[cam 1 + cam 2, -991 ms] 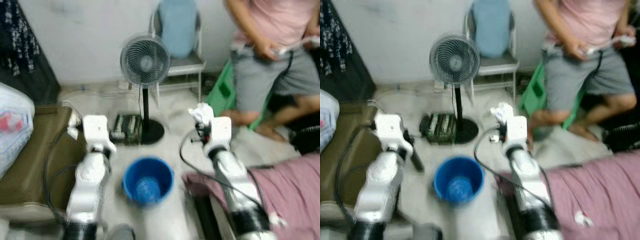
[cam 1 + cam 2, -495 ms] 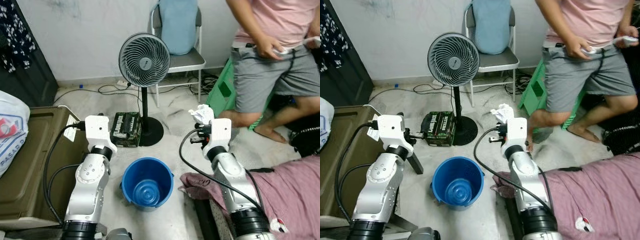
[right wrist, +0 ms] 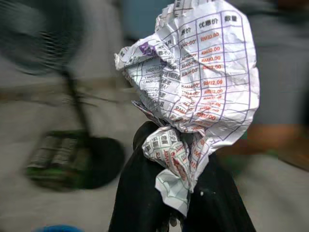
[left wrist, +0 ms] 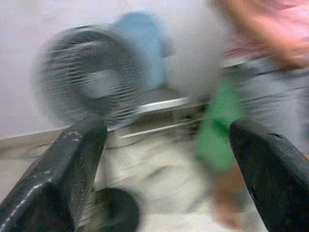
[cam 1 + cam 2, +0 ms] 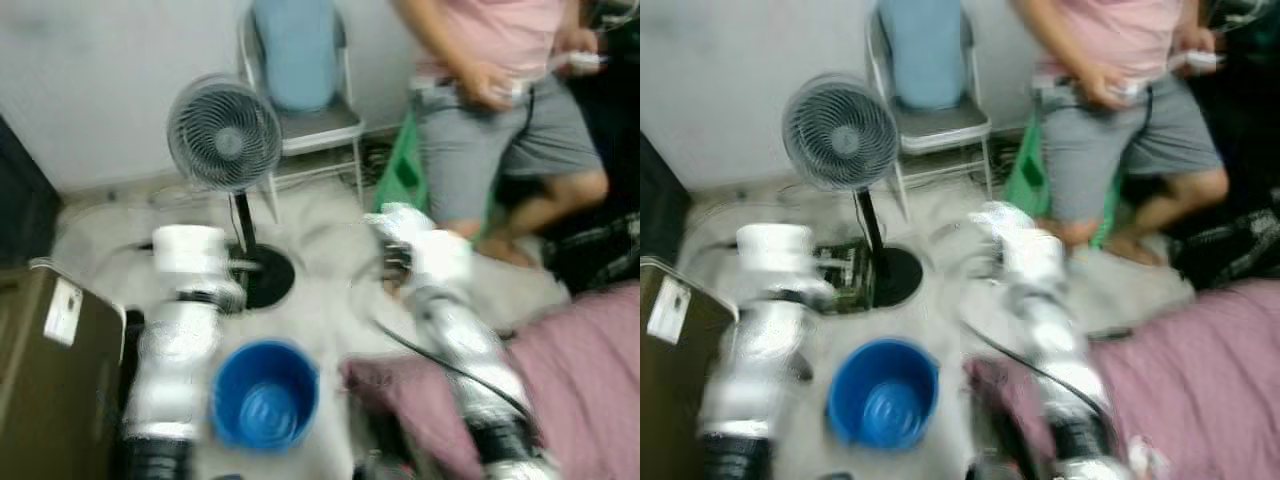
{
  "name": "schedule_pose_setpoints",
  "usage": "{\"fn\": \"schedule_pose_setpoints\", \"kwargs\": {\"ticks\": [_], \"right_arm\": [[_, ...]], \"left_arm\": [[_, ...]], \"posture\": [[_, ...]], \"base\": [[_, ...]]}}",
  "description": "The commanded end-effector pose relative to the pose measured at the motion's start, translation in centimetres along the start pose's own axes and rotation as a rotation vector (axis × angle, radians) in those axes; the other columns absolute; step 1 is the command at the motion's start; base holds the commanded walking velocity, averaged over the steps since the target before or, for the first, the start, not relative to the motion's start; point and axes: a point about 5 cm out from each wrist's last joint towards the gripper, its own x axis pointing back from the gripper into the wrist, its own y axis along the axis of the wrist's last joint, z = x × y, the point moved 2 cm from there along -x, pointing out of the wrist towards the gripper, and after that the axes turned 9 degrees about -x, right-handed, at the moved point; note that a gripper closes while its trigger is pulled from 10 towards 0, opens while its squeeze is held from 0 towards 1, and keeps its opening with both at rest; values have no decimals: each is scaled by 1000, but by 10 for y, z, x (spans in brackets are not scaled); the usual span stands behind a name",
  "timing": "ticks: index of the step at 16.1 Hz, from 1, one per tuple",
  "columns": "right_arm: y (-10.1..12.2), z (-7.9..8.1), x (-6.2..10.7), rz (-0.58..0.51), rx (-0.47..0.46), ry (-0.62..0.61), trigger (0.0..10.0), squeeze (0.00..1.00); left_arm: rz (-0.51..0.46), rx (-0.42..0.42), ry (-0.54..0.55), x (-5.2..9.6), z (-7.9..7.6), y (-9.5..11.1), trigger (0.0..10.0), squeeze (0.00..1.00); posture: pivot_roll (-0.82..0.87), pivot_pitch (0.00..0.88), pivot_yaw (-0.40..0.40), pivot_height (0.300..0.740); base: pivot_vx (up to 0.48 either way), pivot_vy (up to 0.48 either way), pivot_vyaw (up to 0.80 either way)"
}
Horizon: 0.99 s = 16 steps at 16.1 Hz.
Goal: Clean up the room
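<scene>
On the floor [image 5: 320, 290], blue bucket [image 5: 264, 393]; right gripper [image 3: 174, 193] pinching crumpled paper [image 3: 198, 82] between closed fingers; left gripper [image 4: 169, 169] gaping wide, holding nothing.

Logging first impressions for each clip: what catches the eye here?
The crumpled printed paper pinched in the right gripper stands out, held up in front of the robot. Below, between the arms, a blue bucket sits on the floor, with a standing fan and a person beyond.

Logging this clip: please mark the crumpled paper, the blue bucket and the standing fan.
crumpled paper [image 3: 198, 82]: right wrist view, middle of the printed sheet.
blue bucket [image 5: 264, 393]: left eye view, inside bottom.
standing fan [image 5: 840, 132]: right eye view, centre of the grille.
</scene>
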Motion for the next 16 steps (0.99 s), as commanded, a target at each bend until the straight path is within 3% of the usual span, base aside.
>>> {"fn": "schedule_pose_setpoints", "kwargs": {"ticks": [1, 11, 13, 16], "right_arm": [[9, 22, -6, -32, -14, 60, 10000, 0], [9, 22, -6, -32, -14, 60, 10000, 0], [12, 52, -23, -41, -27, 153, 10000, 0], [13, 52, -24, -49, -41, 144, 10000, 0]], "left_arm": [[8, -27, 55, 3, 20, -1, 10000, 0], [8, -27, 55, 3, 20, -1, 10000, 0], [30, -87, 118, 10, 33, -3, 10000, 0], [29, -100, 106, 9, 33, -3, 10000, 0]], "posture": [[-18, 0, -23, 740], [-18, 0, -23, 740], [48, 0, -47, 740], [36, 0, -37, 740]], "base": [[349, 0, 0], [349, 0, 0], [0, 0, 0], [0, 0, 0]]}}
